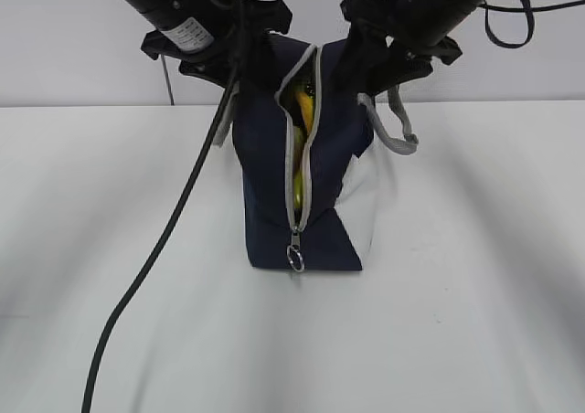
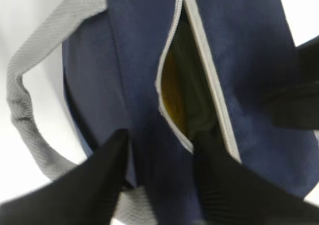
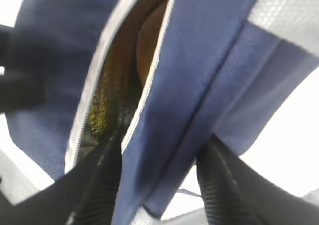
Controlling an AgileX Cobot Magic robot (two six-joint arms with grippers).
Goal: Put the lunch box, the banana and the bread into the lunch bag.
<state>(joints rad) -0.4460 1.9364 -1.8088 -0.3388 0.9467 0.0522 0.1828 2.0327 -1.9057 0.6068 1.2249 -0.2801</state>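
Note:
The navy lunch bag (image 1: 274,203) stands upright mid-table, its grey zipper partly undone and the ring pull (image 1: 295,259) low on the front. Yellow banana (image 1: 304,111) shows through the slit. In the right wrist view the brown bread (image 3: 149,41) sits inside the opening above the banana (image 3: 99,105). The lunch box is hidden. My left gripper (image 2: 159,145) is open, its fingers (image 2: 104,175) straddling the bag's left top flap. My right gripper (image 3: 157,150) is open too, fingers (image 3: 224,185) either side of the right flap, with white table showing beside the fabric.
A black cable (image 1: 155,258) trails from the left arm across the white table (image 1: 475,294) to the front edge. A grey handle (image 1: 393,130) hangs off the bag's right side and another loops at its left (image 2: 20,100).

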